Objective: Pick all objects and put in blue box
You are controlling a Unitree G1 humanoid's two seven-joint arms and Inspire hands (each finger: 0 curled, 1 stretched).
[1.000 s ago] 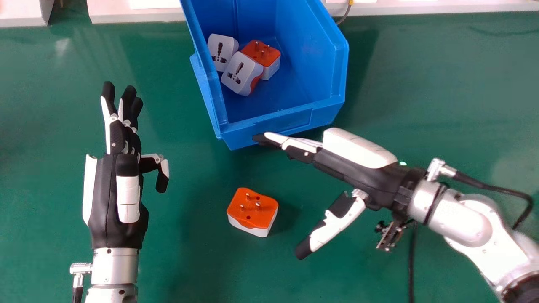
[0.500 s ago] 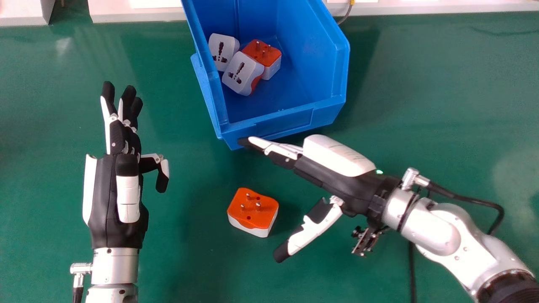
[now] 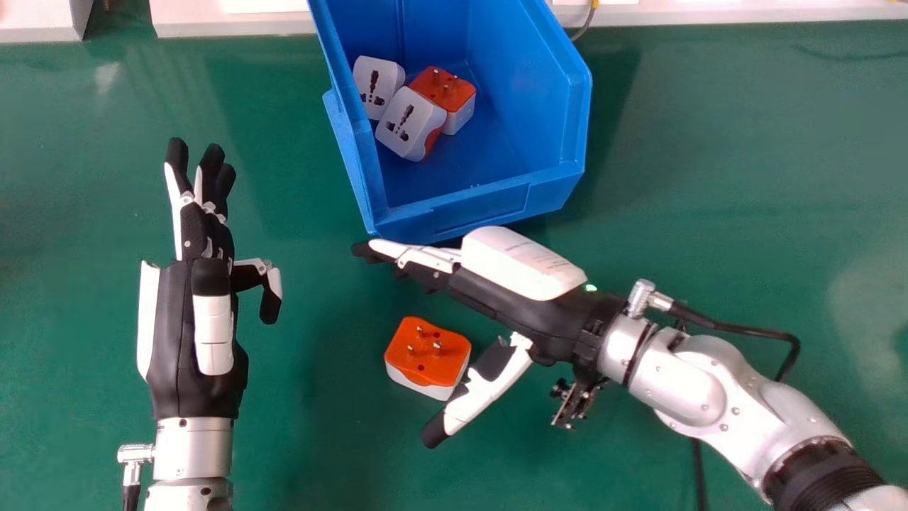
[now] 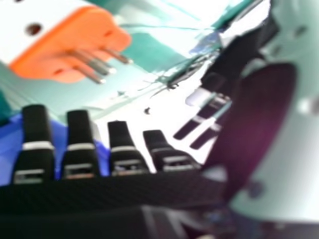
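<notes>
Metal-pronged adapter (image 3: 424, 363); angular blue box (image 3: 489, 209)

Free gap btwn L robot hand (image 3: 177, 333) & adapter (image 3: 418, 365); box wall (image 3: 482, 211) beyond, prob. obstacle

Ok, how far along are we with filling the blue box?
Three adapters already lie in the blue box. Nothing looks held: the right hand is open beside the remaining adapter, and the left hand is empty. Left to do: box that orange-topped one on the green table.
</notes>
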